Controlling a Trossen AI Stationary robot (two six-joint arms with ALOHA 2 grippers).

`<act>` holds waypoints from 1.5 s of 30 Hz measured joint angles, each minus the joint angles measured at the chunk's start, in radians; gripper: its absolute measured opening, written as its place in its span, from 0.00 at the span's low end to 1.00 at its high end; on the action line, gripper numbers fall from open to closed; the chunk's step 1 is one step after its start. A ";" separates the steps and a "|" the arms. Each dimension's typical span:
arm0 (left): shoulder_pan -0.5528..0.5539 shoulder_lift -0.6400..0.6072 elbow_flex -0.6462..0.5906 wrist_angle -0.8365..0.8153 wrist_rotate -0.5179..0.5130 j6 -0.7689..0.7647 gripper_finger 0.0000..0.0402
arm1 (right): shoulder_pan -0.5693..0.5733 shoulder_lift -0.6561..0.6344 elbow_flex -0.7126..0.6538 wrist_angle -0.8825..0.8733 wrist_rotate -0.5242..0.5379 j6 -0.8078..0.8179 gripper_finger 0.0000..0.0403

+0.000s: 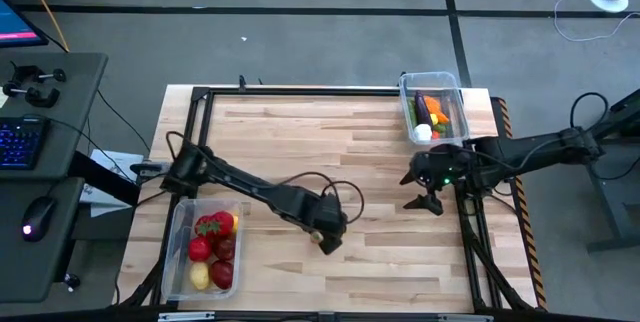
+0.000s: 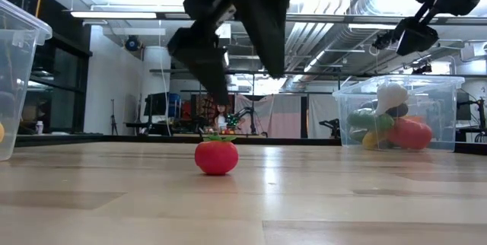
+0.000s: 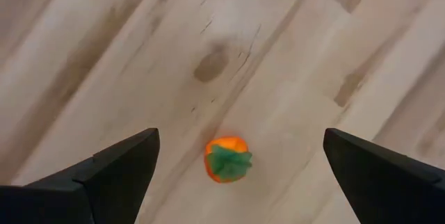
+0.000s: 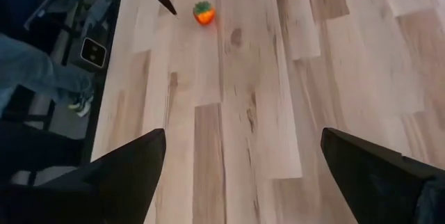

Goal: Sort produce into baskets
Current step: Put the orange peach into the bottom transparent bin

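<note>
One piece of produce, a small red-orange fruit (image 3: pixel 226 159) with a green leafy top, rests on its underside on the wooden table (image 1: pixel 380 162). It shows too in the low view (image 2: pixel 216 156) and the right wrist view (image 4: pixel 203 13). My left gripper (image 3: pixel 241 139) hangs open right above it, pointing steeply down, fingers either side and clear of it (image 2: pixel 245 85). In the high view that gripper (image 1: pixel 328 240) hides the fruit. My right gripper (image 1: pixel 424 202) is open and holds nothing, near the table's right edge. One clear basket (image 1: pixel 205 252) holds red and yellow fruit, the other (image 1: pixel 432 110) vegetables.
A black frame (image 1: pixel 300 92) borders the table. A side desk with keyboard (image 1: pixel 20 142) and mouse (image 1: pixel 40 214) stands to the left. A cable (image 1: pixel 320 184) loops beside the left arm. A person's leg (image 4: pixel 28 57) shows beyond the table's edge. Bare wood lies between the two grippers.
</note>
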 joint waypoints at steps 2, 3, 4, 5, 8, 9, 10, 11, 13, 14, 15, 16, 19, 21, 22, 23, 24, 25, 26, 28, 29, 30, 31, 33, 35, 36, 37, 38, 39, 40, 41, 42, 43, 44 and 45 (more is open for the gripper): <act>-0.006 0.024 0.012 -0.007 0.005 -0.049 0.98 | 0.000 -0.004 0.000 0.000 0.000 -0.024 0.93; -0.008 0.034 0.013 -0.008 0.006 -0.067 0.98 | 0.000 -0.004 0.000 0.000 0.000 -0.032 0.93; -0.009 0.046 0.013 -0.010 0.009 -0.083 0.98 | 0.000 -0.002 0.000 -0.001 0.000 -0.042 0.93; -0.012 0.057 0.013 -0.011 0.017 -0.096 0.98 | 0.000 -0.002 0.000 -0.001 0.000 -0.045 0.93; -0.016 0.091 0.013 -0.018 0.039 -0.115 0.98 | 0.000 -0.002 0.000 -0.002 -0.001 -0.046 0.93; -0.017 0.096 0.013 -0.021 0.039 -0.126 0.98 | 0.000 -0.001 0.000 -0.002 -0.001 -0.048 0.93; -0.019 0.101 0.013 -0.030 0.039 -0.136 0.98 | 0.000 -0.001 0.000 -0.002 -0.001 -0.052 0.93; -0.019 0.104 0.013 -0.039 0.039 -0.144 0.98 | 0.000 -0.002 0.000 -0.003 -0.001 -0.054 0.93; -0.020 0.107 0.013 -0.059 0.039 -0.154 0.98 | 0.000 -0.001 0.000 -0.005 -0.001 -0.054 0.93; -0.020 0.107 0.013 -0.069 0.039 -0.154 0.98 | 0.000 -0.001 0.000 -0.005 -0.001 -0.054 0.93; -0.020 0.107 0.013 -0.078 0.039 -0.154 0.98 | 0.000 -0.002 0.000 -0.005 -0.001 -0.054 0.93; -0.020 0.107 0.013 -0.087 0.039 -0.153 0.98 | 0.000 -0.002 0.000 -0.005 -0.001 -0.054 0.93; -0.020 0.107 0.013 -0.108 0.039 -0.135 0.98 | 0.000 -0.001 0.000 -0.006 -0.003 -0.054 0.93; -0.020 0.108 0.013 -0.106 0.039 -0.134 0.98 | 0.000 -0.001 0.000 -0.006 -0.003 -0.053 0.93; -0.020 0.114 0.013 -0.106 0.039 -0.137 0.98 | 0.000 -0.001 0.000 -0.006 -0.004 -0.050 0.93; -0.020 0.118 0.012 -0.109 0.039 -0.140 0.98 | 0.000 -0.002 0.000 -0.006 -0.003 -0.049 0.93; -0.020 0.121 0.010 -0.112 0.039 -0.142 0.98 | 0.000 -0.002 0.000 -0.006 -0.004 -0.049 0.93; -0.020 0.131 0.009 -0.113 0.039 -0.141 0.98 | 0.000 -0.002 0.000 -0.007 -0.003 -0.046 0.93; -0.021 0.137 0.009 -0.105 0.042 -0.138 0.98 | 0.000 -0.002 0.000 -0.007 -0.003 -0.046 0.93; -0.022 0.145 0.010 -0.112 0.046 -0.126 0.98 | 0.000 -0.002 0.000 -0.007 -0.003 -0.046 0.93; -0.023 0.152 0.010 -0.110 0.046 -0.117 0.98 | 0.000 -0.002 0.000 -0.007 -0.003 -0.046 0.93; -0.023 0.154 0.011 -0.110 0.043 -0.115 0.98 | 0.000 -0.002 0.000 -0.007 -0.003 -0.047 0.93; -0.023 0.154 0.011 -0.115 0.035 -0.111 0.98 | 0.000 -0.002 0.000 -0.007 -0.003 -0.046 0.93; -0.023 0.159 0.011 -0.117 0.021 -0.100 0.98 | -0.001 -0.002 0.000 -0.007 -0.003 -0.046 0.93; -0.024 0.163 0.013 -0.122 0.010 -0.087 0.98 | -0.001 -0.002 0.000 -0.008 0.003 -0.044 0.93; -0.024 0.163 0.013 -0.124 0.009 -0.079 0.98 | -0.001 -0.002 0.000 -0.008 0.003 -0.043 0.93; -0.023 0.164 0.013 -0.124 0.009 -0.074 0.98 | -0.001 -0.002 0.000 -0.007 0.003 -0.043 0.93; -0.023 0.167 0.014 -0.124 0.007 -0.068 0.98 | -0.001 -0.002 0.000 -0.008 0.004 -0.043 0.93; -0.024 0.169 0.015 -0.124 0.004 -0.063 0.98 | -0.001 -0.002 0.000 -0.008 0.009 -0.041 0.93; -0.024 0.169 0.015 -0.125 0.002 -0.055 0.97 | -0.001 -0.002 0.000 -0.007 0.016 -0.033 0.93; -0.023 0.170 0.015 -0.124 0.001 -0.048 0.96 | -0.001 -0.002 0.000 -0.007 0.024 -0.020 0.93; -0.023 0.172 0.015 -0.121 0.000 -0.039 0.95 | -0.001 -0.002 0.000 -0.007 0.034 -0.010 0.93; -0.023 0.176 0.015 -0.118 -0.003 -0.029 0.93 | -0.001 -0.002 0.000 -0.006 0.038 0.002 0.93; -0.024 0.177 0.014 -0.116 -0.003 -0.021 0.90 | -0.001 -0.002 0.000 -0.004 0.040 0.006 0.93; -0.024 0.177 0.014 -0.114 -0.001 -0.014 0.86 | -0.001 -0.002 0.000 -0.003 0.042 0.008 0.93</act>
